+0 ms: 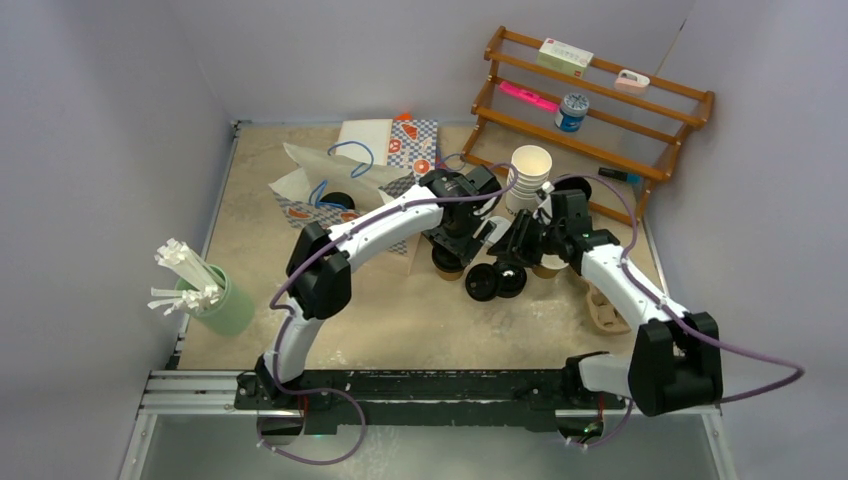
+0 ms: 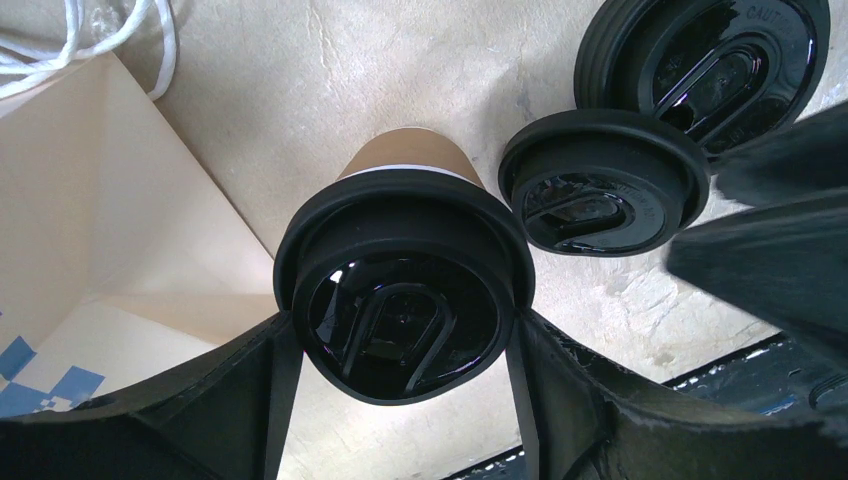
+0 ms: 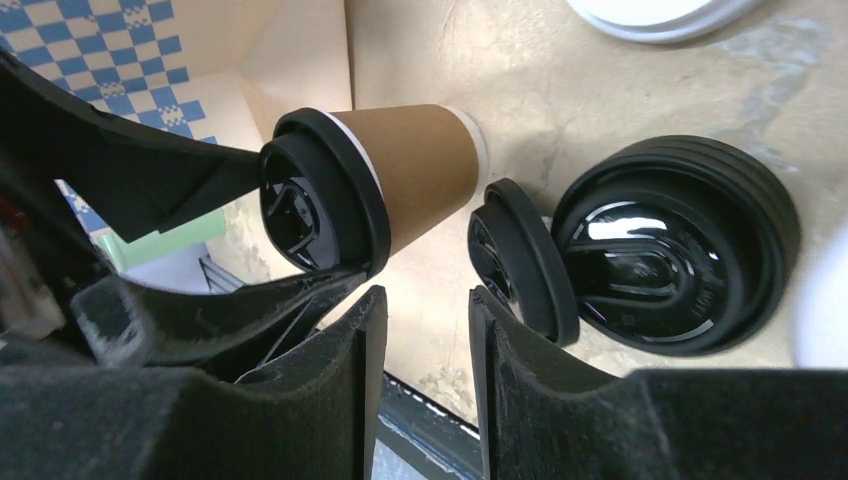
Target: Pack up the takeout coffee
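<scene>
The right gripper (image 3: 427,300) stands with its two fingers a narrow gap apart. Only bare table shows in that gap, so it holds nothing. Just past its right fingertip, close to touching, is a second black lid (image 3: 525,260) seen edge-on; what it sits on is hidden. Beyond that lid and touching it lies a larger ribbed black lid (image 3: 670,255); I cannot tell whether it is one lid or several stacked.

To the left of the right gripper, just beside it, the left gripper (image 2: 400,330) is closed on the takeout coffee cup (image 3: 420,165). Its fingers (image 2: 250,400) stand wide and press the rim of the cup's black sip lid from opposite sides, with the lid filling the space between them. The brown paper body runs from the lid away from the fingers, down toward the table (image 2: 400,80). The second black lid is just to the right of this held cup, their rims near but apart.

Left of the left gripper a pale paper bag (image 1: 320,185) with blue checks and blue handles lies on its side, close to the held cup. Farther off, beyond the right gripper, stands a stack of white cups (image 1: 530,175), and behind it a wooden rack (image 1: 600,110) leans at the back wall. Well to the left of both grippers is a green cup (image 1: 228,308) holding white sticks.
</scene>
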